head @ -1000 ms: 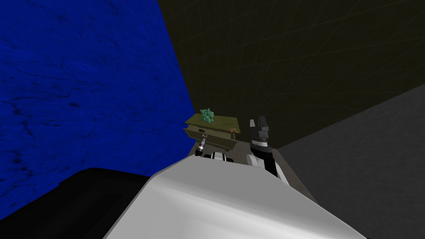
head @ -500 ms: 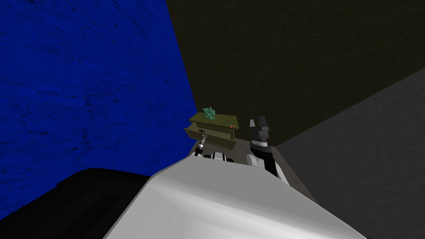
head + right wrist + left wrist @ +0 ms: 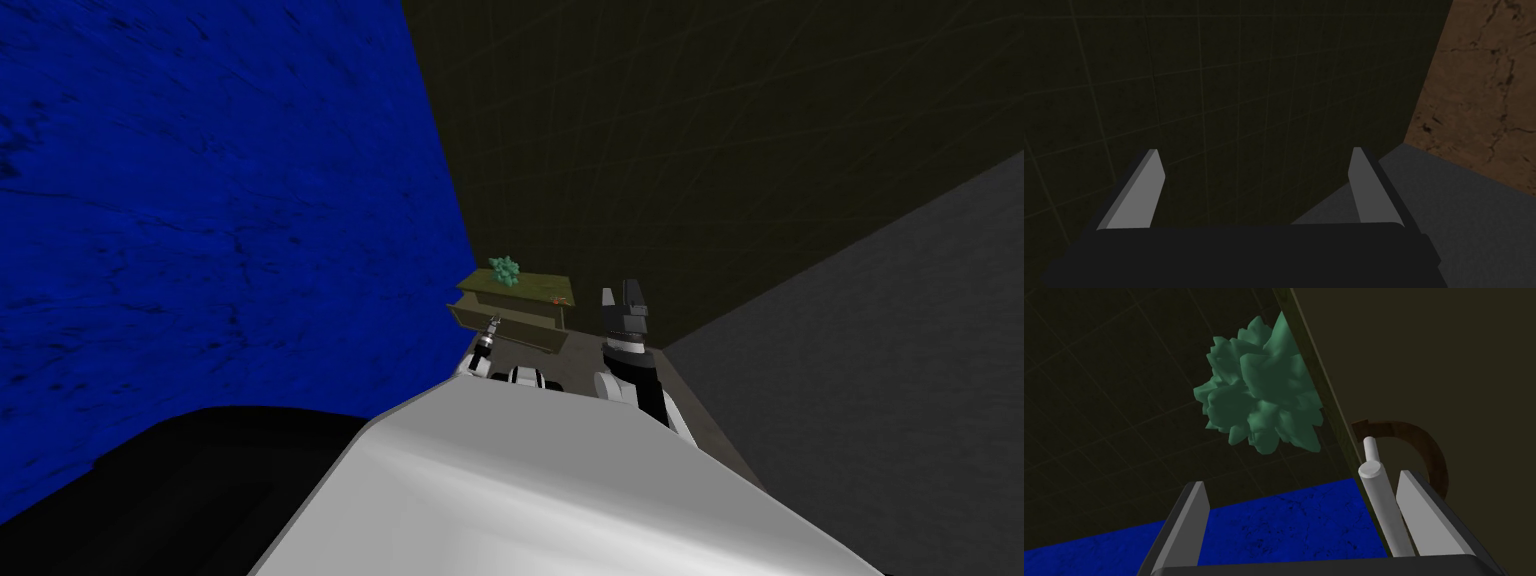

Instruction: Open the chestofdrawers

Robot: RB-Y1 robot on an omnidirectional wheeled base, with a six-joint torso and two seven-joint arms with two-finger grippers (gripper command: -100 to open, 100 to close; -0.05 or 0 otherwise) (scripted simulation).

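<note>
Chest of drawers (image 3: 532, 288), far centre: top drawer (image 3: 525, 334) apparently partly out, further pull likely remaining. Left gripper (image 3: 1300, 480) at its front, jaws apart, gripping nothing. Right gripper (image 3: 1255, 151) raised, jaws apart.

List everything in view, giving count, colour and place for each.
chest of drawers: one, olive green, against the dark tiled wall, near the blue wall.
plant: one, green, on the chest's top.
small object: one, orange-red, on the chest's top, apart from the plant; too small to name.
handle: one, light grey rod, at the chest's front.
curved piece: one, brown, just behind the handle.
blue wall: one, left.
dark tiled wall: one, ahead.
grey surface: one, right.
left gripper: one, light grey fingers, open, the handle between them, close to one.
right gripper: one, light grey fingers, open, raised right of the chest.
</note>
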